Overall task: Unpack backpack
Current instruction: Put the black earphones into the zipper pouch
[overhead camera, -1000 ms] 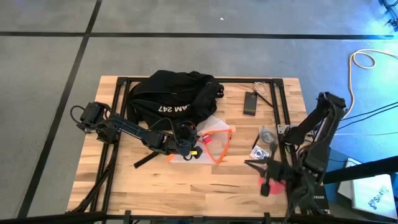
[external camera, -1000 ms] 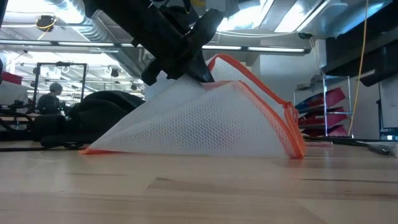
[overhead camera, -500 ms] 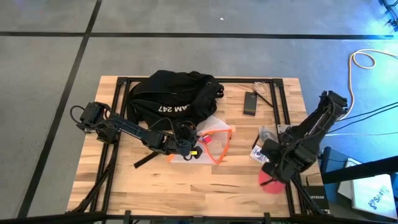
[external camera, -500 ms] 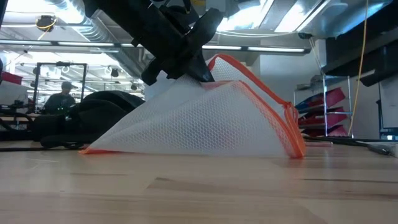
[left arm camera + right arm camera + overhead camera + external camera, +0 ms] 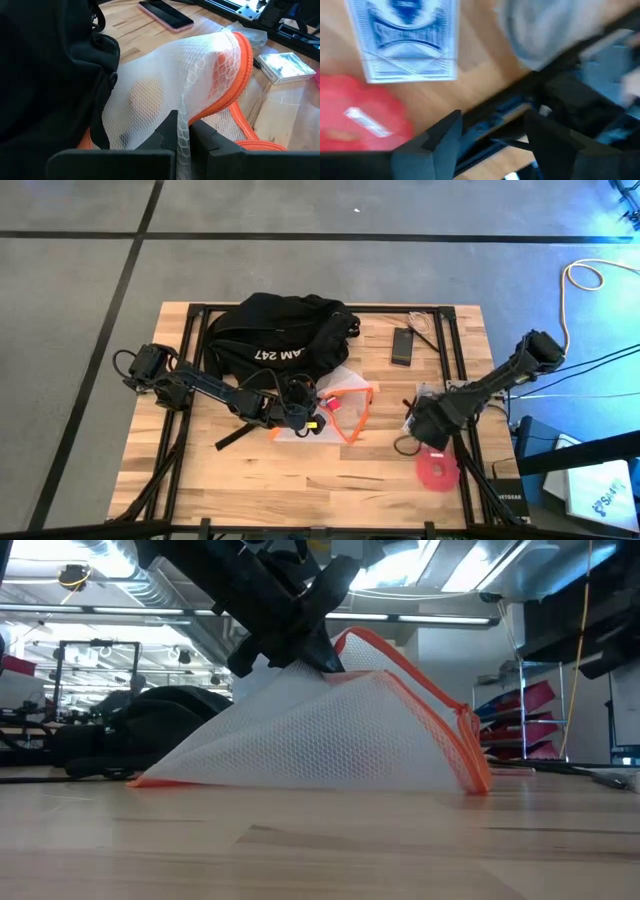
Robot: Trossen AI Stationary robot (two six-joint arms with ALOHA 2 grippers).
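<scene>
The tabletop point(image 5: 330, 470) carries everything, and the backpack point(image 5: 280, 335) is the landmark to steer by: a big black soft heap at the far middle, its white lettering facing up.

Just in front of the backpack, touching its near edge, lies a white mesh pouch with an orange zip border point(image 5: 345, 408). The left pincer point(image 5: 300, 408) is clenched on a fold of that mesh; in the left wrist view the net runs straight up between the two closed fingers point(image 5: 170, 134), and in the low view the pouch is pulled up into a tent. My reading is that the pouch is being held still beside the bag. To draw it clear, I'd say lift it a little more so the netting stops dragging, carry it away from the backpack toward bare wood, and only then let go, so it doesn't snag on the strap point(image 5: 235, 438) lying near it.

To the right of the backpack rests a flat black phone point(image 5: 403, 345). Well to the right and nearer than the backpack, the right pincer point(image 5: 412, 442) hovers with its fingers apart, holding nothing. Just beside it lie a red disc point(image 5: 437, 470) and a small pack of cards point(image 5: 402, 37), both free on the wood.
</scene>
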